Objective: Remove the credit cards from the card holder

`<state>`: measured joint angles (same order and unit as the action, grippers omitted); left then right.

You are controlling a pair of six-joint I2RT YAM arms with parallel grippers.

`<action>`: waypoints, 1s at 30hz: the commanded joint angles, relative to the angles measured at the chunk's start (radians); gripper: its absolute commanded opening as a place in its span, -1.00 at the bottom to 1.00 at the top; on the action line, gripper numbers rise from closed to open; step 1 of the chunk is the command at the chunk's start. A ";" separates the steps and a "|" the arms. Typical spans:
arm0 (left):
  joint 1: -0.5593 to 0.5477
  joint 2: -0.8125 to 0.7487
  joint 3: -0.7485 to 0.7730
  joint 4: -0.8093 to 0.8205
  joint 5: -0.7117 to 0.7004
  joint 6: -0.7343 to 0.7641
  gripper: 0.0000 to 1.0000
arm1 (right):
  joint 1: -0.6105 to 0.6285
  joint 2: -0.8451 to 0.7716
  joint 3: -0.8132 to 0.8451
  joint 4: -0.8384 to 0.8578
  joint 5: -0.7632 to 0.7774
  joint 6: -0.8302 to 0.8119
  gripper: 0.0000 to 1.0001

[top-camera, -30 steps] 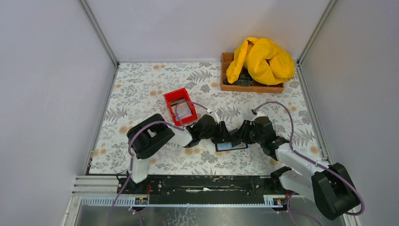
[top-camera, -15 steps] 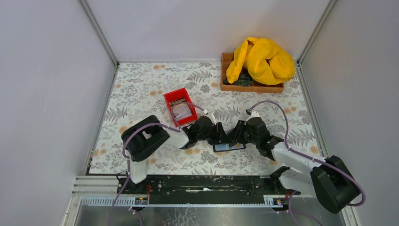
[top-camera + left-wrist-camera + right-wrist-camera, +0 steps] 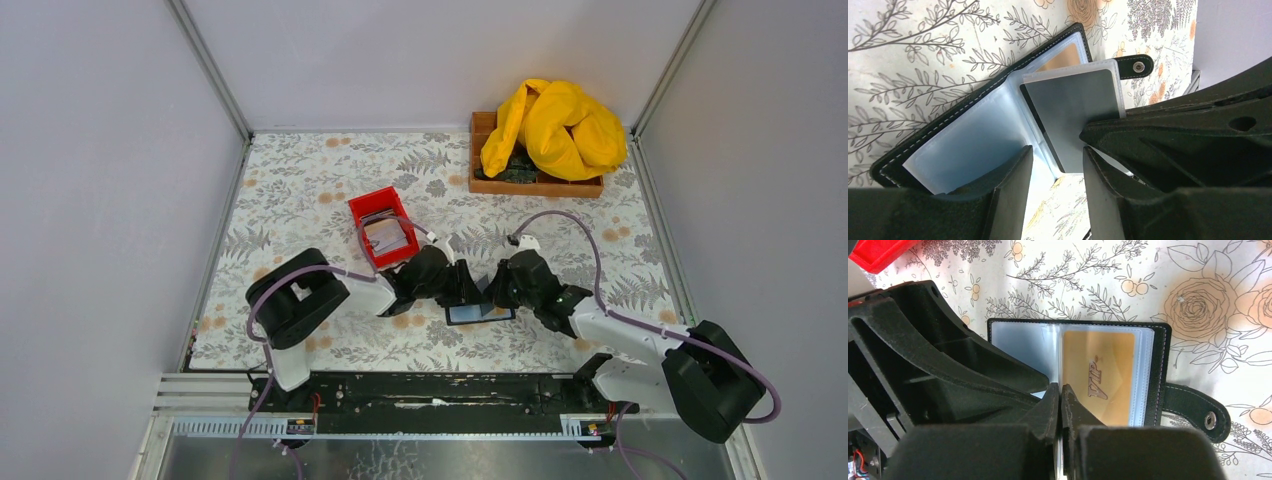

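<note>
Near the front edge of the floral table (image 3: pixel 300 180), approx mid-width, the card holder (image 3: pixel 480 314) lies open & flat, inner faces up, w/ both arms meeting over it. From the holder, the red bin (image 3: pixel 362 206) sits at 10 o'clock, near but apart, w/ a few pale cards (image 3: pixel 390 236) inside. The wooden tray (image 3: pixel 530 186), w/ a yellow cloth (image 3: pixel 555 125) heaped on it, is well apart at 1 o'clock by the back wall.

L gripper (image 3: pixel 1057 152) comes in from the holder's 10 o'clock side. Its jaws stand spread, nothing clamped. One finger is over the blue-grey inner face, the other by the lower edge of the grey card (image 3: pixel 1073 105). Can't tell if either finger presses down.

R gripper (image 3: pixel 1060 388) comes in from 2 o'clock. Its jaws are pinched almost together on a thin pale edge. In the L wrist view its tips meet the side of the grey card, which sits in a clear sleeve leaf raised off the holder. Can't tell if the pads catch the card itself or only the sleeve.

Under that leaf a gold card (image 3: pixel 1100 375) marked "VIP" is fully inside its pocket on the strap side of the holder. The snap strap (image 3: pixel 1134 66) lies undone on the table.
</note>
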<state>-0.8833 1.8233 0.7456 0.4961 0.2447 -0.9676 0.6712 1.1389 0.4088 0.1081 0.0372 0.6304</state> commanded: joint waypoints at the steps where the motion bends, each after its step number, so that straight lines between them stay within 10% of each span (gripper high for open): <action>1: 0.004 -0.067 -0.022 -0.044 -0.028 0.031 -0.01 | 0.060 0.028 0.086 -0.064 0.123 -0.047 -1.00; 21: -0.006 -0.905 -0.217 -0.624 -0.438 0.053 -0.01 | 0.359 0.298 0.395 -0.323 0.590 -0.091 -1.00; 30: -0.002 -1.010 -0.207 -0.743 -0.510 0.025 0.13 | 0.477 0.502 0.551 -0.427 0.707 -0.018 -0.90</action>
<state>-0.8894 0.8440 0.5396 -0.1768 -0.1932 -0.9230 1.1000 1.5940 0.8856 -0.2623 0.6460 0.5549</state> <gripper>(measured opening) 0.566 0.027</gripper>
